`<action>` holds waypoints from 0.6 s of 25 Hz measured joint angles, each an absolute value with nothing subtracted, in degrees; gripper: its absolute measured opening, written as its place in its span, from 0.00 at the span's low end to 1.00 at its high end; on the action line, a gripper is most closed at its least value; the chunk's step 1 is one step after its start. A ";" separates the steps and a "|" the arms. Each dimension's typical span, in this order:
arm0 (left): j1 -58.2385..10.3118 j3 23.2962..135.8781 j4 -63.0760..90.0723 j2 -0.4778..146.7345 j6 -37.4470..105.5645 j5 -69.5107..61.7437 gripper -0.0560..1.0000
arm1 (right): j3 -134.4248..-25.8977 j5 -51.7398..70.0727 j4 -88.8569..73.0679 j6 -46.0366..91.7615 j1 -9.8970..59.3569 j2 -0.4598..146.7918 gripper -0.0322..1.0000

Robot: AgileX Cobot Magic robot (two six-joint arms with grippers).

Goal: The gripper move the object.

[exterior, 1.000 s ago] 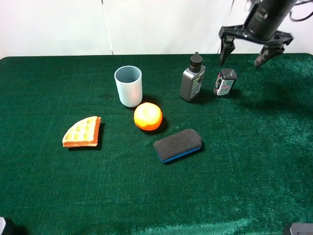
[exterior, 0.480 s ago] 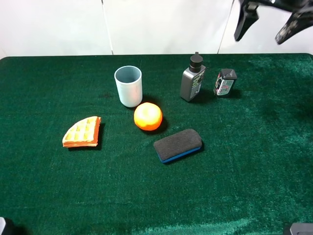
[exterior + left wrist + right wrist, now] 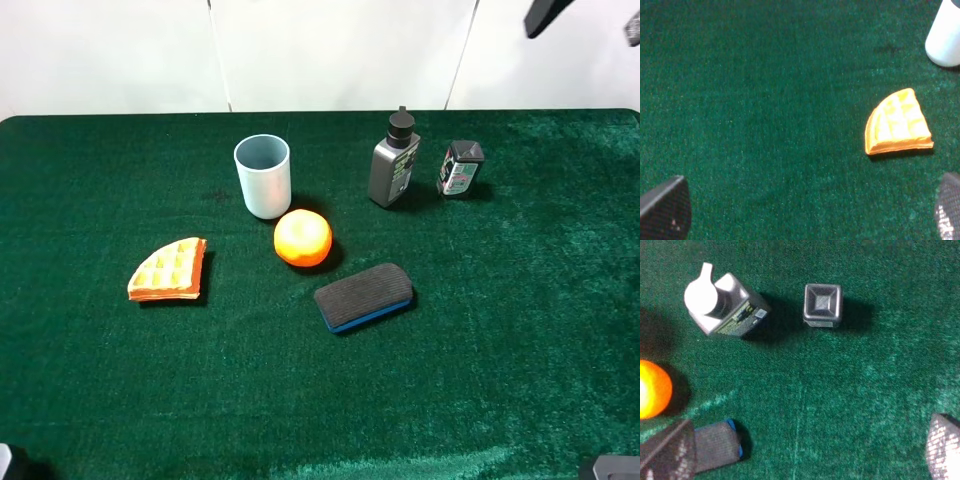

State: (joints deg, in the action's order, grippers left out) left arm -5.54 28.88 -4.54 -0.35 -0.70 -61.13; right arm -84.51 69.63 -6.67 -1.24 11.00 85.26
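Observation:
The object [image 3: 460, 168], a small squat bottle with a dark grey square cap and a colourful label, stands upright on the green cloth at the back right. In the right wrist view its square cap [image 3: 822, 305] shows from above, far below the camera. My right gripper [image 3: 590, 20] hangs high above the table at the top right corner, with only its finger ends showing. Its fingers stand wide apart, open and empty [image 3: 805, 450]. My left gripper [image 3: 807, 210] is open too, over bare cloth near the waffle piece [image 3: 897, 122].
A taller grey bottle with a black cap [image 3: 394, 160] stands just left of the object. A pale blue cup [image 3: 263, 175], an orange [image 3: 302, 238], a black and blue eraser [image 3: 363, 296] and the waffle piece [image 3: 168, 269] lie across the middle and left.
My right gripper has risen up and to the right, from just above the object to the top edge of the exterior view. The object and the other things have stayed put.

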 joint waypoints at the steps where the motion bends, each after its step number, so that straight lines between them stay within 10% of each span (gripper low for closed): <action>1: -5.54 28.88 -4.54 -0.35 -0.70 -61.13 0.99 | -82.87 69.65 -6.47 -1.24 11.00 82.57 0.70; 15: -5.54 28.88 -4.54 -0.35 -0.70 -61.13 0.99 | -71.13 69.76 -6.26 -1.24 11.00 60.13 0.70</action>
State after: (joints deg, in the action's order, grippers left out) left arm -5.54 28.88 -4.54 -0.35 -0.70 -61.13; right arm -71.13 69.76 -6.26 -1.24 11.00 60.13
